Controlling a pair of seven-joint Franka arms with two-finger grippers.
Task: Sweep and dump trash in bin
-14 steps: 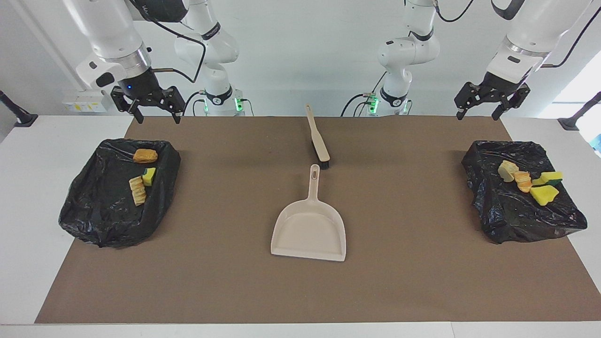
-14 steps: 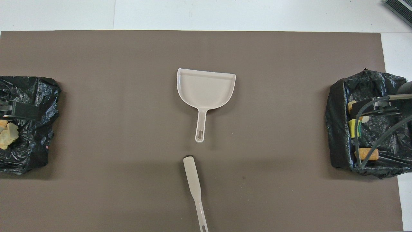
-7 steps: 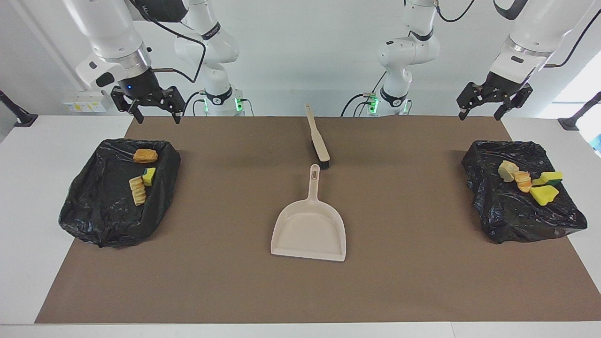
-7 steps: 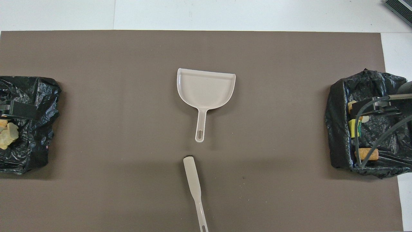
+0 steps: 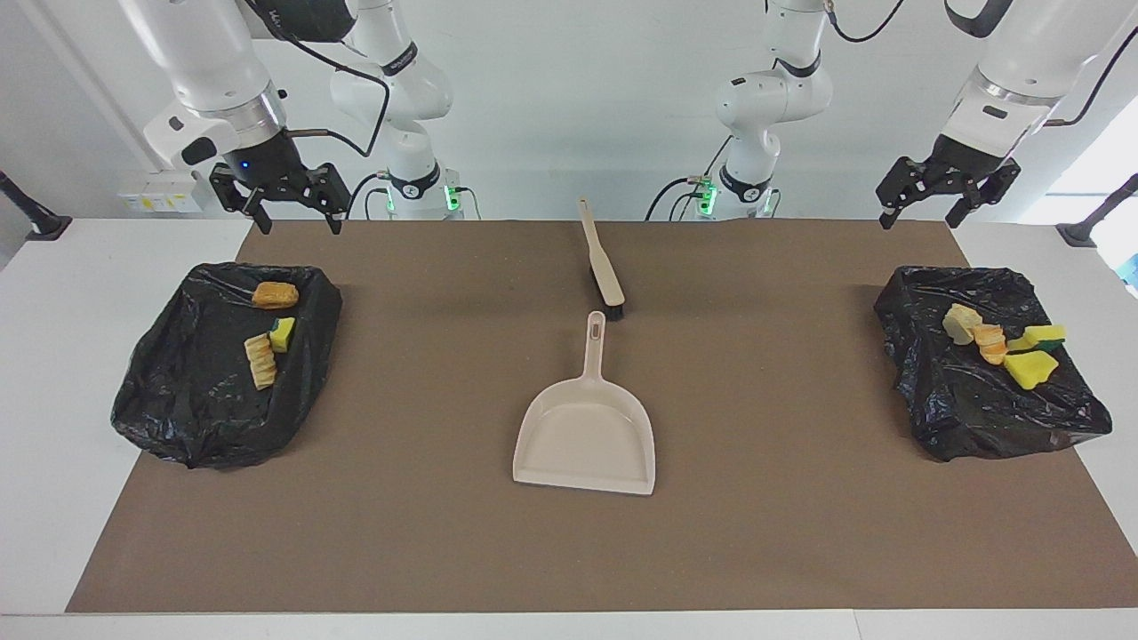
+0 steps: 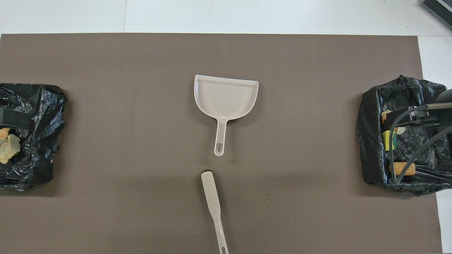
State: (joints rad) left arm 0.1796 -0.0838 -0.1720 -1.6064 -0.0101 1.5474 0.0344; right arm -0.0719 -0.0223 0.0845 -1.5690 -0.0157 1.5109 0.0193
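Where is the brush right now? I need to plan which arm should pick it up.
In the facing view the brush lies on the brown mat mid-table, between the two arms' ends, just nearer to the robots than the dustpan, its bristle end by the dustpan's handle.

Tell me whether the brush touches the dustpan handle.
Apart. The overhead view shows bare mat between the brush head and the dustpan handle's tip.

Dustpan (image 5: 584,436) mid-mat, brush (image 5: 602,267) nearer the robots, trash-filled bin (image 5: 227,360) at each end
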